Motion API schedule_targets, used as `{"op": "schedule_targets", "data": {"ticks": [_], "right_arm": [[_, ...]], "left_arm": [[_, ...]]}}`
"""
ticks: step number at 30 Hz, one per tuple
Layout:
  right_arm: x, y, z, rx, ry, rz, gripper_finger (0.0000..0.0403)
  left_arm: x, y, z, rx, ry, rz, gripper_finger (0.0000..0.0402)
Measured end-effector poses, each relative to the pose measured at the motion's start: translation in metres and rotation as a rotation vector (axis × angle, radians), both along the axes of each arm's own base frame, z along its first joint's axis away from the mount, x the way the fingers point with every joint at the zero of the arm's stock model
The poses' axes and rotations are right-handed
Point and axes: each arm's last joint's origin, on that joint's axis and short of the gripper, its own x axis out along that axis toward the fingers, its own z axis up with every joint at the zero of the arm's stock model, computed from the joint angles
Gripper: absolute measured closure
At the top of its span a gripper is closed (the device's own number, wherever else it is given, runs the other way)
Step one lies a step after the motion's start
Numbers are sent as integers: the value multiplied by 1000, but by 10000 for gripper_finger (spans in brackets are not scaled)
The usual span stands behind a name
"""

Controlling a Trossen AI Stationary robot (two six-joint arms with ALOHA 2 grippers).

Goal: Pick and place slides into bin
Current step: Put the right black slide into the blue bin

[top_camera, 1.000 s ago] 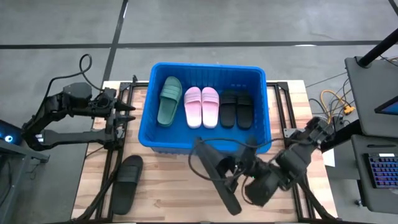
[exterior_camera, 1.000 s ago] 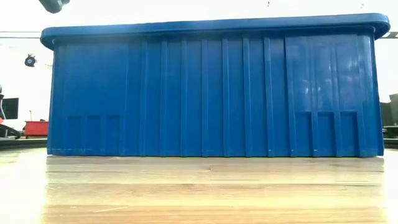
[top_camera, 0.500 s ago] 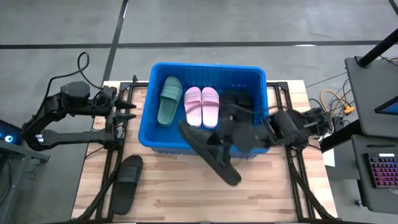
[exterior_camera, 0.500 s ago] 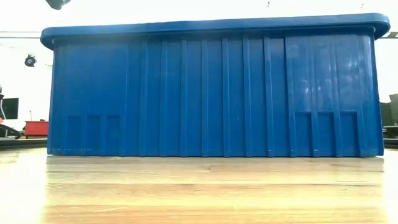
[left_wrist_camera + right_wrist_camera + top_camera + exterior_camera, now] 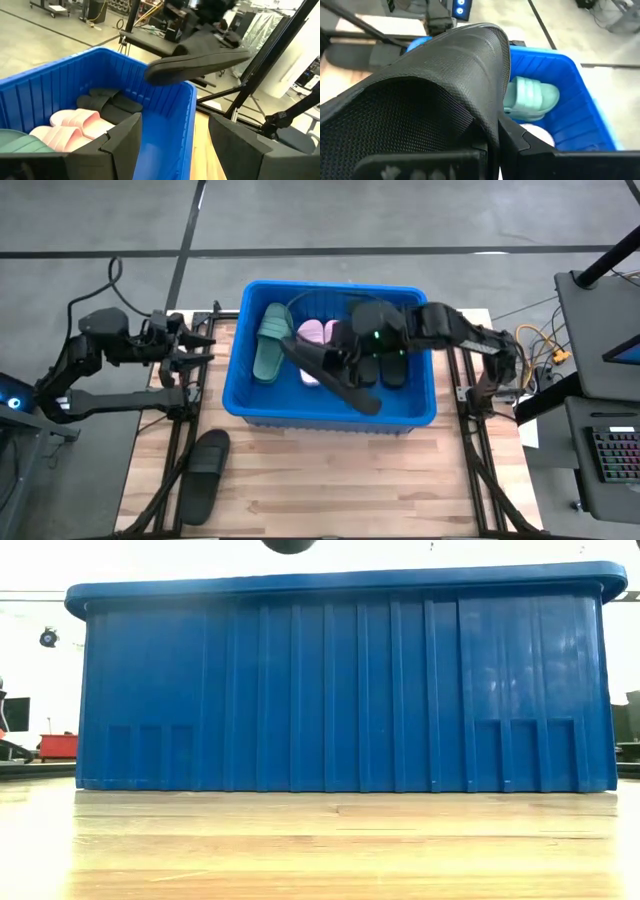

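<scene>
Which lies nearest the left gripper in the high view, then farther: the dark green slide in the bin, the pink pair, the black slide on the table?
From the left gripper:
1. Dark green rubber slide, bin's left end.
2. Pink rubber pair, mid-bin.
3. Black rubber slide, on the table's front left.

The blue bin (image 5: 332, 412) sits at centre frame in the high view. Inside it lie a green slide (image 5: 270, 342) at left, two pink slides (image 5: 312, 333) in the middle and two black slides (image 5: 392, 368) at right. Another black slide (image 5: 325, 370) is held tilted above the bin's middle. One more black slide (image 5: 203, 473) lies on the table at lower left.
</scene>
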Motion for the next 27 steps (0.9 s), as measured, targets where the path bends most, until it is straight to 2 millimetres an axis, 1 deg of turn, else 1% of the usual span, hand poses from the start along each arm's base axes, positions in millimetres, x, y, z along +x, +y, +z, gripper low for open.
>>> {"op": "schedule_targets", "data": {"ticks": [3,6,9,13,18,21,27], "right_arm": [[0,-20,0,-42,20,54,394],[1,-39,-2,-81,41,129,394],[2,-56,-5,-154,65,214,394],[7,-76,-14,-239,104,308,394],[26,-93,-38,-328,179,445,394],[41,-97,-56,-382,229,512,394],[68,-103,-93,-421,316,605,394]], "left_arm": [[0,0,1,3,-5,12,187],[1,2,0,-10,-4,63,187],[1,3,0,-9,-1,97,187],[2,5,0,-7,2,151,187],[2,7,0,-25,3,232,187],[1,8,0,-21,2,274,187],[1,10,0,-11,6,330,187]]}}
